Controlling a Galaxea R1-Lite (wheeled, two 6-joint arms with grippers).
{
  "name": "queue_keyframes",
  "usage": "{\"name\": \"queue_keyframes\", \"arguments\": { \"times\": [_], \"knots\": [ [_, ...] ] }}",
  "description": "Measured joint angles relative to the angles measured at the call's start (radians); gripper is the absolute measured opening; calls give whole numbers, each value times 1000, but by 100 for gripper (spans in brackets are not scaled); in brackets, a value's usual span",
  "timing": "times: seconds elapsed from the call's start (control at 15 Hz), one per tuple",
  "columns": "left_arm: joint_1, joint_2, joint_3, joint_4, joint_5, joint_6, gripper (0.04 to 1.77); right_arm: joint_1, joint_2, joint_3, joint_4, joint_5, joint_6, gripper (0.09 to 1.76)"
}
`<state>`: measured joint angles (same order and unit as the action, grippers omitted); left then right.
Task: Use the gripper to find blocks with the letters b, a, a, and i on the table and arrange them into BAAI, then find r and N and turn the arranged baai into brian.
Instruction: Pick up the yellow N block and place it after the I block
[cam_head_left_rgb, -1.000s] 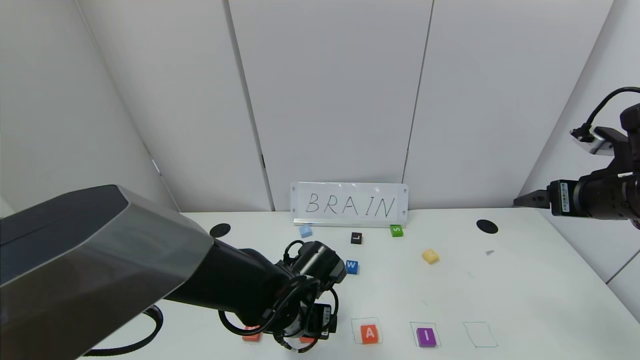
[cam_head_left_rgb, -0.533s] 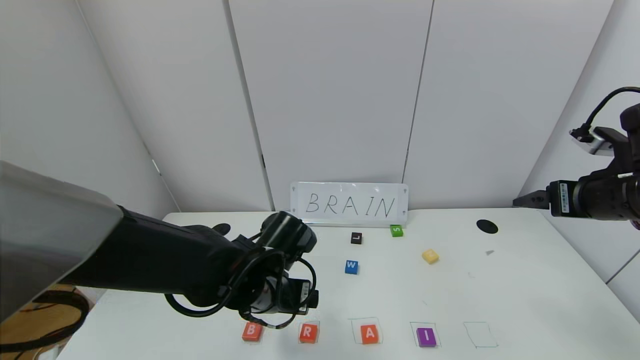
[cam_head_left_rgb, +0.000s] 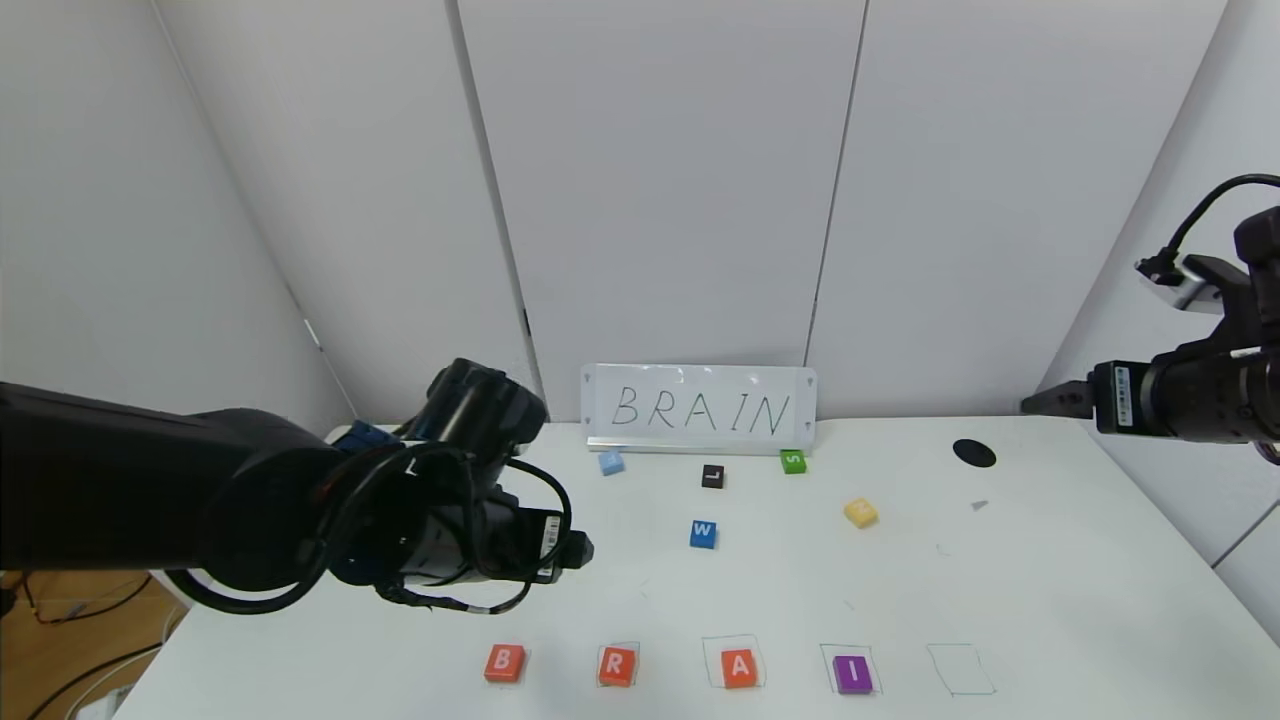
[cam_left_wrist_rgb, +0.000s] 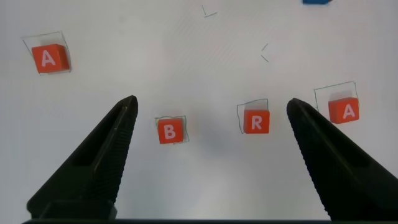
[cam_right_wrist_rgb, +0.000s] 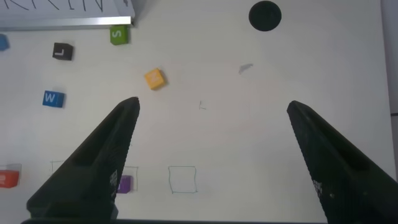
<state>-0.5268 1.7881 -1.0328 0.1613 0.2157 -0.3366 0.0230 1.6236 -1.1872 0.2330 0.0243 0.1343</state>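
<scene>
On the white table (cam_head_left_rgb: 1050, 600), a front row reads orange B (cam_head_left_rgb: 505, 662), orange R (cam_head_left_rgb: 617, 665), orange A (cam_head_left_rgb: 740, 667), purple I (cam_head_left_rgb: 853, 674), then an empty pencilled square (cam_head_left_rgb: 960, 668). My left gripper (cam_head_left_rgb: 580, 550) hangs open and empty above and behind B. Its wrist view shows B (cam_left_wrist_rgb: 169, 131) and R (cam_left_wrist_rgb: 256, 122) between the fingers, the row's A (cam_left_wrist_rgb: 344, 111) beside R, and a second orange A (cam_left_wrist_rgb: 48, 59) apart beyond B. The pale-yellow N (cam_head_left_rgb: 860, 512) lies mid-table, also in the right wrist view (cam_right_wrist_rgb: 155, 78). My right gripper (cam_head_left_rgb: 1040, 402) is open, raised at the far right.
A BRAIN sign (cam_head_left_rgb: 698, 408) stands at the back. In front of it lie a light-blue tile (cam_head_left_rgb: 611, 462), a black L (cam_head_left_rgb: 712, 476), a green S (cam_head_left_rgb: 793, 461) and a blue W (cam_head_left_rgb: 703, 534). A black hole (cam_head_left_rgb: 974, 453) is at the back right.
My left arm has risen and drawn back to the left, away from the front row, uncovering the B and R tiles. The right arm has barely moved.
</scene>
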Motion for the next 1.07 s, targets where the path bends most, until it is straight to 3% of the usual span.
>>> {"name": "queue_keyframes", "arguments": {
  "times": [0.4, 0.73, 1.07],
  "knots": [
    [30, -155, 26, -14, -53, 74, 171, 24, 1, 0, 1, 1, 21, 171],
    [82, -275, 5, -18, -205, 172, 171, 78, 14, 1, 5, -1, 66, 171],
    [209, -316, 4, -65, -364, 224, 172, 159, 65, -6, 2, -65, 154, 171]
  ]
}}
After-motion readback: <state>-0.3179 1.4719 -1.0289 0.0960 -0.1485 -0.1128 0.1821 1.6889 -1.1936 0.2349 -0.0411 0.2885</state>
